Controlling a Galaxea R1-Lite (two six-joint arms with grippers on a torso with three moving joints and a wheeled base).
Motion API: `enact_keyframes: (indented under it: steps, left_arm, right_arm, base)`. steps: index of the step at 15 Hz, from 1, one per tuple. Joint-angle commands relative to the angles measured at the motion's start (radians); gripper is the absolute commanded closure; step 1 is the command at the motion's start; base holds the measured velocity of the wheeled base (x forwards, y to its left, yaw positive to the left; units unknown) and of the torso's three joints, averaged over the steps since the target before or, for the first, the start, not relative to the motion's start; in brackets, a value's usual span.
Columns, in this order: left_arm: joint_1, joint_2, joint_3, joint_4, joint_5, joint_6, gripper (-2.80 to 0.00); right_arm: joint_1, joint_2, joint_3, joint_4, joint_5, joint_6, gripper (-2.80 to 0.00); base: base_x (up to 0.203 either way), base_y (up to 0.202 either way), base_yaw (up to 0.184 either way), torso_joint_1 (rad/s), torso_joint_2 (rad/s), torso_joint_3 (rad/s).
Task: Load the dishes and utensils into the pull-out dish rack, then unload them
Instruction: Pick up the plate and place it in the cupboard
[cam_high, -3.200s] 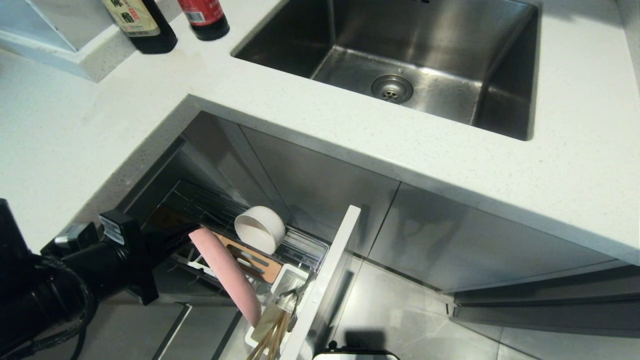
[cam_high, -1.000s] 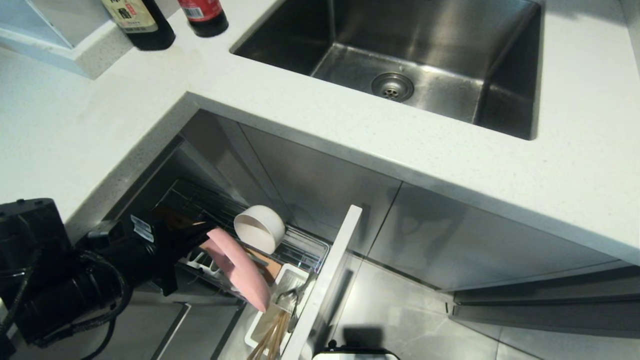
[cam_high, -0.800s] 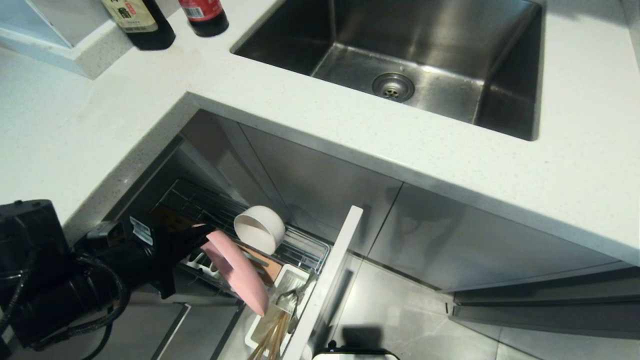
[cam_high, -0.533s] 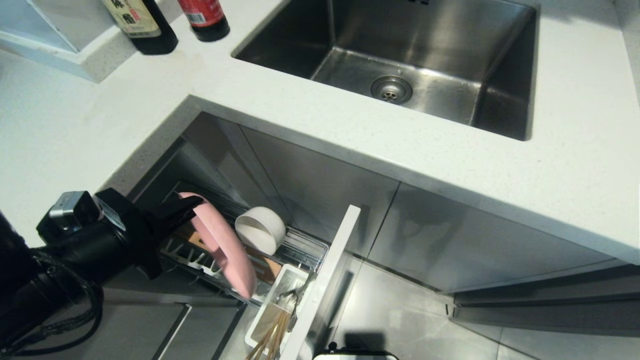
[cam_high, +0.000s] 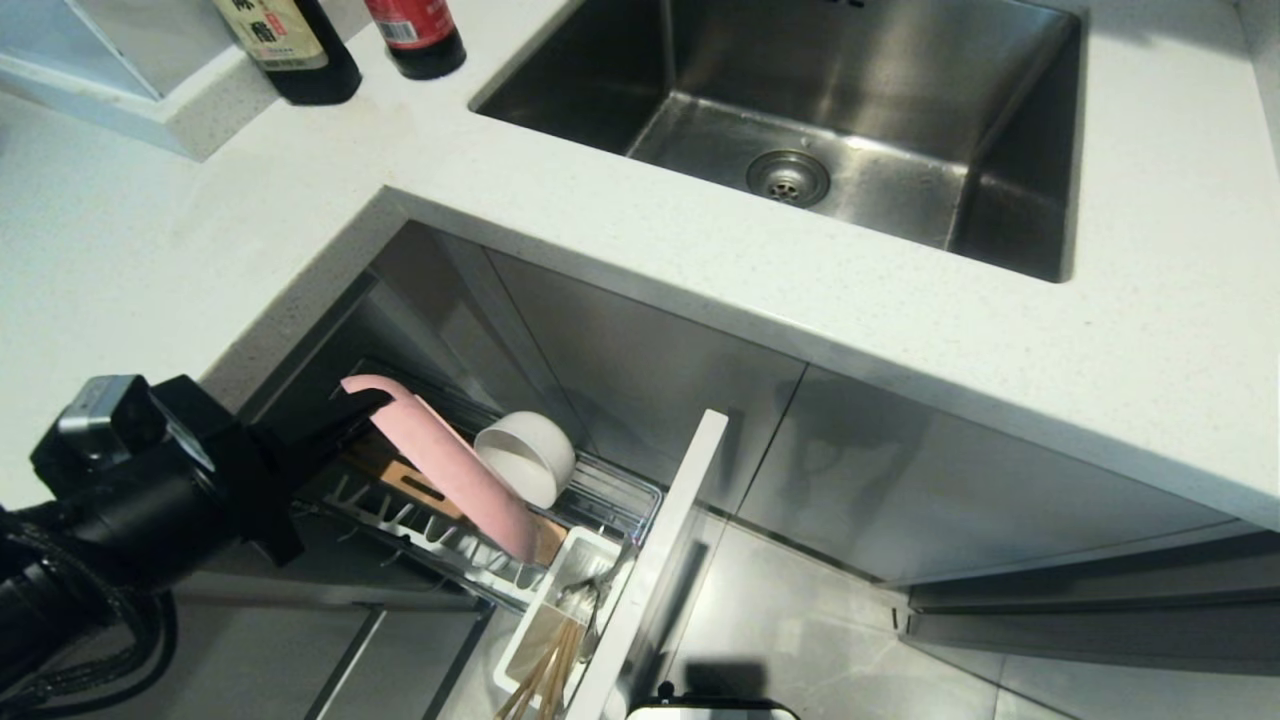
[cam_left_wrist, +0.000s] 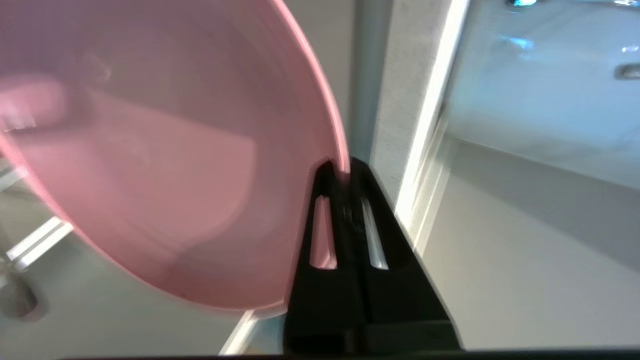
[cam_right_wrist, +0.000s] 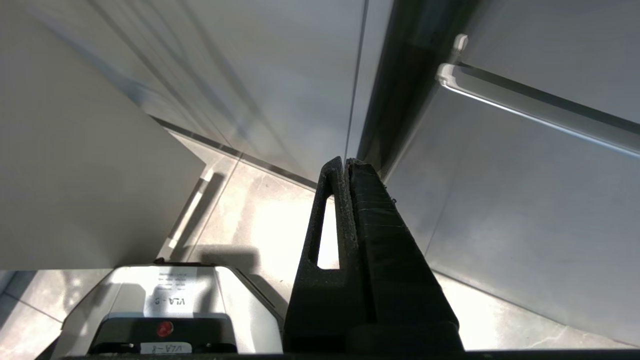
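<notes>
My left gripper (cam_high: 365, 403) is shut on the rim of the pink plate (cam_high: 450, 470), holding it on edge above the pull-out dish rack (cam_high: 420, 525). In the left wrist view the plate (cam_left_wrist: 150, 165) fills much of the picture, its rim pinched at the gripper (cam_left_wrist: 345, 167). The cream-white bowl (cam_high: 525, 455) lies on its side in the rack behind the plate. The chopsticks (cam_high: 545, 670) and the grey spoon (cam_high: 590, 600) stand in the white utensil cup (cam_high: 530, 625) by the pale cabinet front (cam_high: 650, 560). My right gripper (cam_right_wrist: 345, 162) hangs shut and empty near the floor.
The white countertop (cam_high: 600, 260) overhangs the rack, with the steel sink (cam_high: 790, 120) set in it. Two dark bottles (cam_high: 300, 50) stand at the far left. Closed steel cabinet doors (cam_high: 900, 470) lie to the right, grey floor tiles below.
My left gripper has lifted the pink plate up out of the rack's slots and moved it toward the back of the rack. The bowl and the utensils have stayed put.
</notes>
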Motion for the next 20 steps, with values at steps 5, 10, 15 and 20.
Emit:
enact_keyframes:
  steps: [5, 10, 15, 20]
  left_arm:
    - [-0.064, -0.094, -0.101, 0.138, -0.003, -0.011, 0.00]
    - [-0.080, -0.204, -0.220, 0.380, -0.006, -0.010, 0.00]
    - [-0.076, -0.289, -0.325, 0.560, -0.004, 0.106, 0.00]
    - [-0.041, -0.318, -0.390, 0.825, 0.020, 0.365, 0.00]
  right_arm:
    - [0.002, 0.000, 0.002, 0.000, 0.000, 0.001, 0.00]
    - [0.002, 0.000, 0.002, -0.001, 0.000, 0.000, 0.00]
    - [0.002, 0.000, 0.002, 0.000, 0.000, 0.000, 0.00]
    - [0.002, 0.000, 0.002, 0.000, 0.000, 0.000, 0.00]
  base:
    - [0.000, 0.000, 0.000, 0.000, 0.00, 0.000]
    - [0.000, 0.000, 0.000, 0.000, 0.00, 0.000]
    - [0.000, 0.000, 0.000, 0.000, 0.00, 0.000]
    - [0.000, 0.000, 0.000, 0.000, 0.00, 0.000]
